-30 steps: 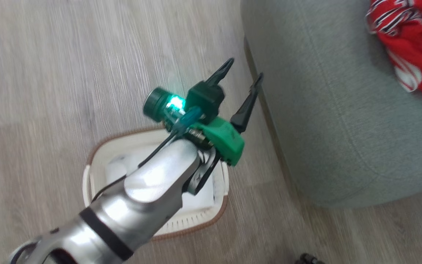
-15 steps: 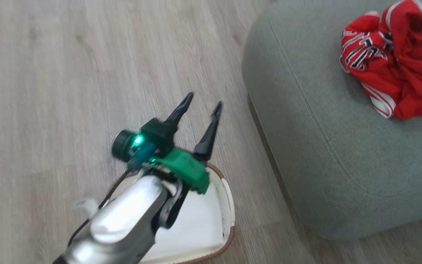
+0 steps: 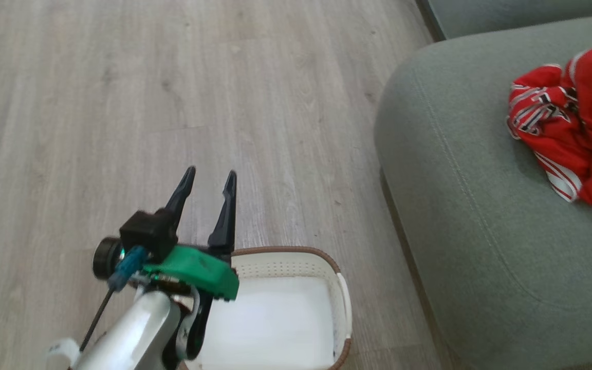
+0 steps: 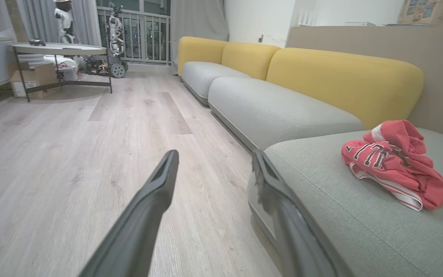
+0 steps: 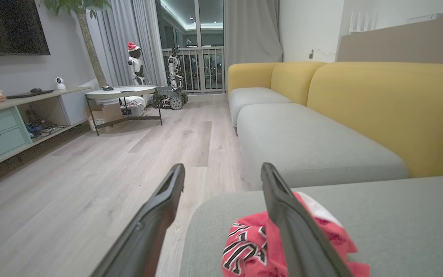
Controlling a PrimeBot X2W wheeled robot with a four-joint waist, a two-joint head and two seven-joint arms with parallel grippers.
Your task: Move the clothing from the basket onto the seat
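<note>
A: Where is the clothing?
B: The crumpled red shiny sports garments [image 3: 578,154], white-striped, 1 with black-and-white numerals, lie in 1 heap on the large grey-green fabric sofa cushion [image 3: 455,231], toward its right in the head view. They are well apart from the basket.
A: And the basket?
B: The small oval cream perforated plastic basket [image 3: 285,251] with brown rim sits on the pale wood-plank floor [image 3: 172,103], near the cushion's side. A white liner shows inside. The frame edge cuts off its near part and the left forearm covers its left side.
A: Left arm?
B: The left gripper [image 3: 210,174] hovers over the floor just past the basket's left rim, its 2 dark fingers pointing away from the robot. Jaws wide apart, with floor visible through the gap.
A: Right arm?
B: The right gripper [image 5: 222,167] hangs over the cushion, jaws equally wide. In its wrist view 1 finger overlaps the red heap. Whether it touches the fabric cannot be told.
A: Background?
B: Yellow sofa backrests [image 4: 344,84] stand behind the grey cushions. A round table [image 5: 121,91] stands far across the floor.
</note>
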